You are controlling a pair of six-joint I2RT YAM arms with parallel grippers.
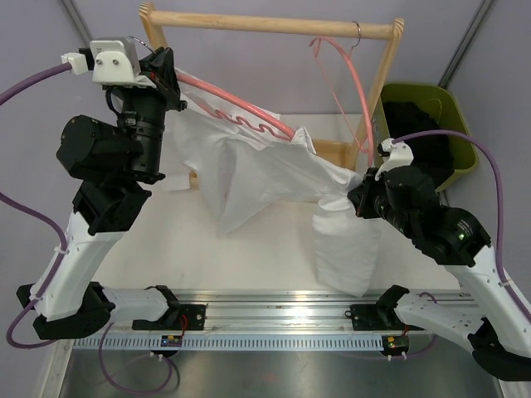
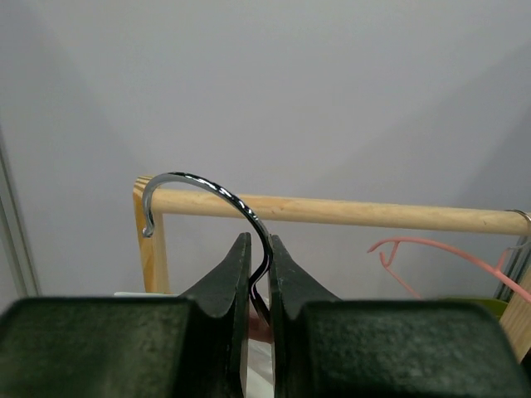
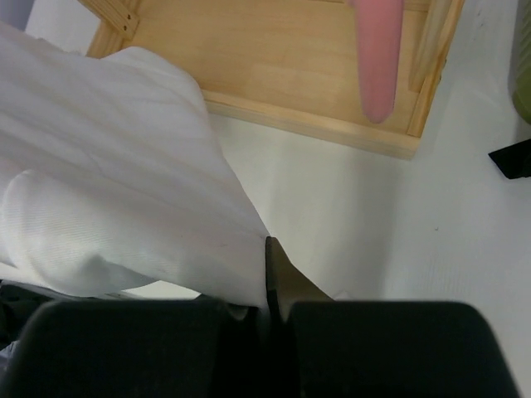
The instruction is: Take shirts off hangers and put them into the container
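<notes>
My left gripper [image 1: 172, 83] [image 2: 259, 242] is raised at the rack's left end, shut on the silver hook [image 2: 207, 184] of a pink hanger [image 1: 241, 112]. The hook is off the rack bar. The white shirt [image 1: 265, 170] [image 3: 108, 182] still hangs on this hanger and is stretched rightward to my right gripper [image 1: 358, 192] [image 3: 270, 249], which is shut on its fabric; one part droops to the table [image 1: 344, 245]. A second, bare pink hanger [image 1: 353, 79] [image 2: 431, 246] [image 3: 377, 58] hangs on the bar. The black shirt [image 1: 415, 116] lies in the olive-green container [image 1: 419, 88] at the right.
The wooden rack [image 1: 274, 25] stands at the back, its bar [image 2: 373, 213] across the top and its flat tray base [image 3: 290, 66] on the white table. The right arm's purple cable [image 1: 465, 141] arcs over the container.
</notes>
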